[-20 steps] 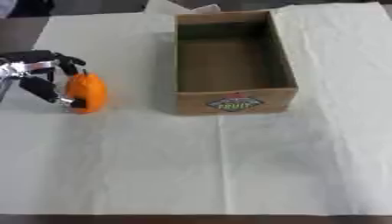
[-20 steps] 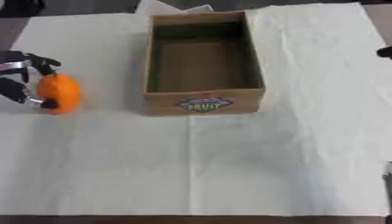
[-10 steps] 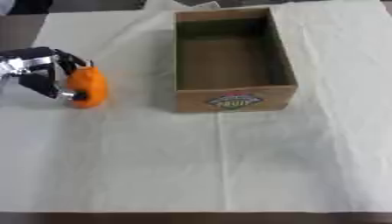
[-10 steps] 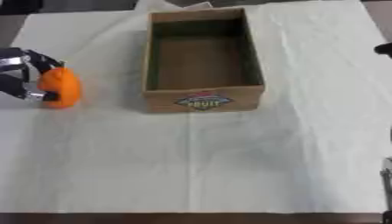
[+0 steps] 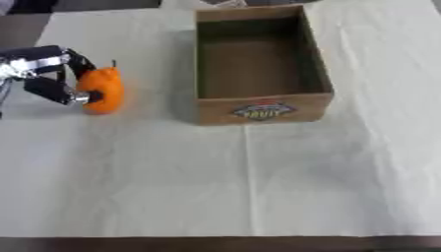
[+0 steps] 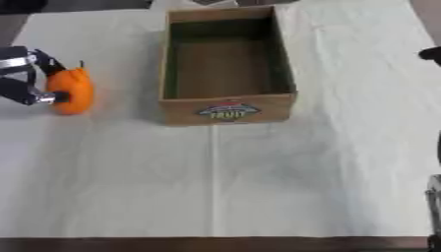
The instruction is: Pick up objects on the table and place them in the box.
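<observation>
While the cardboard box (image 5: 258,64) sits open-topped in the upper middle of the frame, its printed label facing the lower edge, the orange fruit-like object (image 5: 101,91) is over at the middle left, well apart from the box's left wall. Whether it is touching the white cloth (image 5: 258,187) that covers the counter or is just raised off it cannot be told. The box looks empty, so the task seems to be at its start, with this one object the only thing on the cloth to be moved.

The left robot hand (image 5: 51,74) comes in from the left edge and is closed round the orange object: dark fingers curl over its top and near side, with another digit pressing low on its left flank. Gripping from the side away from the box probably suits a lift and a carry toward the right, over the near wall.

Only a dark sliver at the right edge of the right eye view hints at the right robot hand (image 6: 430,53); its state cannot be told.
</observation>
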{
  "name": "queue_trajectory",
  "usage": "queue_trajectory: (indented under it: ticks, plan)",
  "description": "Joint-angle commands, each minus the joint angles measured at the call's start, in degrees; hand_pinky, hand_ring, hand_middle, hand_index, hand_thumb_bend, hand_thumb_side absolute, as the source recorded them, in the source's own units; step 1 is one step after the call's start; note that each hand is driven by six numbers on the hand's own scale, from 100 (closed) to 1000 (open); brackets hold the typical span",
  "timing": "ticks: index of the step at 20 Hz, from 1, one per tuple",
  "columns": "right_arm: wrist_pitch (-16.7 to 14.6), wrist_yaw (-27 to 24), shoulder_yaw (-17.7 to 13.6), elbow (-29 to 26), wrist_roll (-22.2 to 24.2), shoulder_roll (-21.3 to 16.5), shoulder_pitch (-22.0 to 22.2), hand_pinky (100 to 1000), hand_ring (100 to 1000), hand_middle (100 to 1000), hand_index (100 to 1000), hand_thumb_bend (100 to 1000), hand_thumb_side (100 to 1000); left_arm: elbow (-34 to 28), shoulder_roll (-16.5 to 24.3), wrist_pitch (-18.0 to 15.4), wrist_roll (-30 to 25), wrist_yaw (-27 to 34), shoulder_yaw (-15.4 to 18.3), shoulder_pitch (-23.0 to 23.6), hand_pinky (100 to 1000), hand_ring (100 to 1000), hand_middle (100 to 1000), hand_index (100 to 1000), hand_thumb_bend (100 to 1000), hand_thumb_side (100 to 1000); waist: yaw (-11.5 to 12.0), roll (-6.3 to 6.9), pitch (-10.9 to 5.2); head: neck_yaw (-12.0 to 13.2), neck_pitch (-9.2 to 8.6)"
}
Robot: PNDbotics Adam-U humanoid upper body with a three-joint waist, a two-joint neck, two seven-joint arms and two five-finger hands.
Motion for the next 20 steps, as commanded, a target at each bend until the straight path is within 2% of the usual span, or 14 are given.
queue_trajectory:
  ticks: [1, 8, 9, 11, 15, 20]
  plan:
    - [0.3, 0.2, -0.3, -1.1, -0.1, -0.5, -0.3, 918, 989, 592, 828, 100, 946, -1.5, 1.4, -6.5, -6.6, 0.8, 0.2, -0.6, 410, 638, 544, 774, 254, 534, 0.0, 0.09, -0.96, -0.1, 0.42]
    - [0.4, 0.2, -0.3, -1.1, -0.1, -0.5, -0.3, 918, 989, 592, 828, 100, 946, -2.1, 1.4, -6.4, -6.6, 0.8, 0.2, -0.5, 410, 638, 544, 774, 254, 534, 0.0, 0.11, -0.98, -0.1, 0.42]
    - [0.4, 0.2, -0.3, -1.1, -0.1, -0.5, -0.3, 919, 990, 593, 829, 100, 947, -2.1, 1.5, -6.4, -6.5, 0.8, 0.3, -0.5, 340, 576, 496, 721, 100, 372, 0.0, 0.08, -1.01, -0.1, 0.45]
    - [0.4, 0.1, -0.3, -1.1, -0.1, -0.5, -0.1, 919, 990, 593, 829, 100, 947, -2.5, 1.7, -6.0, -5.8, 1.0, 0.4, -0.4, 326, 567, 493, 717, 100, 334, 0.1, -0.04, -1.21, -0.1, 0.49]
    - [0.5, 0.0, -0.3, -1.1, -0.1, -0.5, 0.0, 919, 990, 593, 829, 100, 947, -3.4, 2.1, -5.4, -4.8, 2.1, 0.4, -0.4, 313, 554, 482, 709, 100, 331, 0.2, -0.14, -1.51, -0.2, 0.57]
    - [0.4, -0.2, -0.4, -1.1, -0.1, -0.6, 0.1, 920, 989, 593, 829, 100, 946, -4.5, 2.8, -3.9, -2.5, 3.0, 1.0, -0.5, 265, 515, 423, 652, 100, 346, 0.4, -0.26, -1.87, -0.2, 0.48]
